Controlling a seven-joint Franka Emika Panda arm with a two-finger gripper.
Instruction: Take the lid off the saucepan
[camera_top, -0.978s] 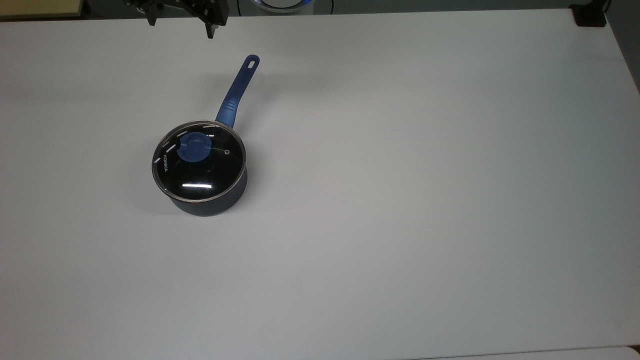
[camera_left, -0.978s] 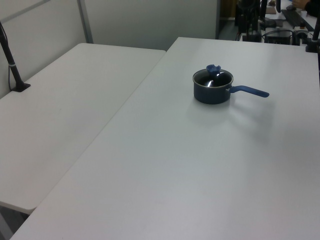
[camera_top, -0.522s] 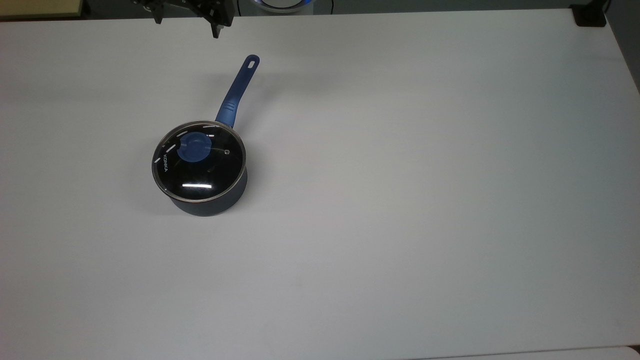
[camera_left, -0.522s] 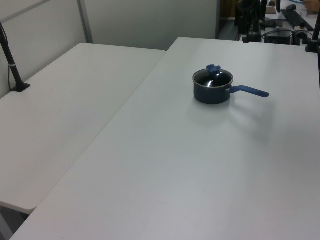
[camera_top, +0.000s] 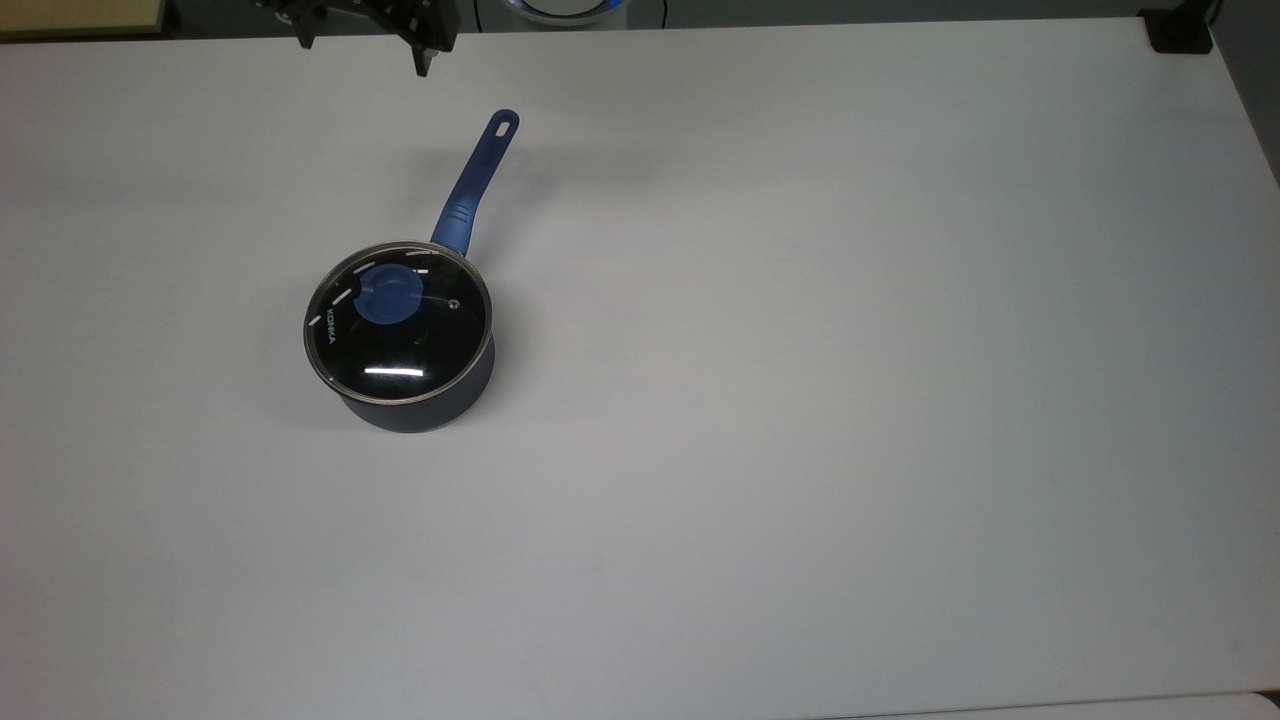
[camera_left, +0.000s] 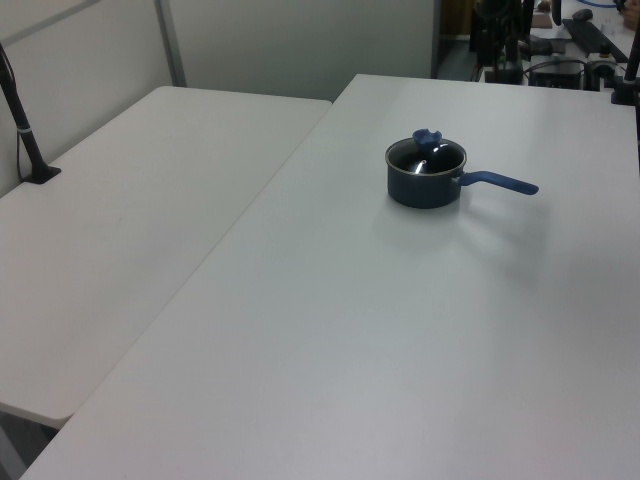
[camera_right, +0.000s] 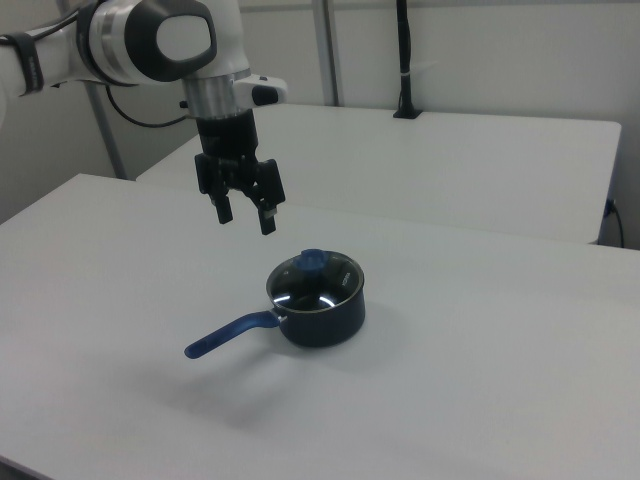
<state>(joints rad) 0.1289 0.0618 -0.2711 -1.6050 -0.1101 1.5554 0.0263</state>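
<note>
One knob (camera_right: 313, 260) on the lid (camera_top: 398, 322) should be straddled squarely by the spread, apparently empty gripper (camera_right: 245, 216), then lifted straight.

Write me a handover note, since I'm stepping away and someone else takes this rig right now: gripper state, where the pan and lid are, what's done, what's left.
Gripper: open, empty, hanging in the air above the table, up and to the right view's left of the saucepan, touching nothing.
Lid: seated flat on the saucepan, blue knob up.
Saucepan: upright on the white table, long handle pointing toward the top view's upper edge.
Done: nothing yet; lid on.
Left: bring the gripper over the knob, lower, close on it, lift the lid clear and set it on the table.
</note>
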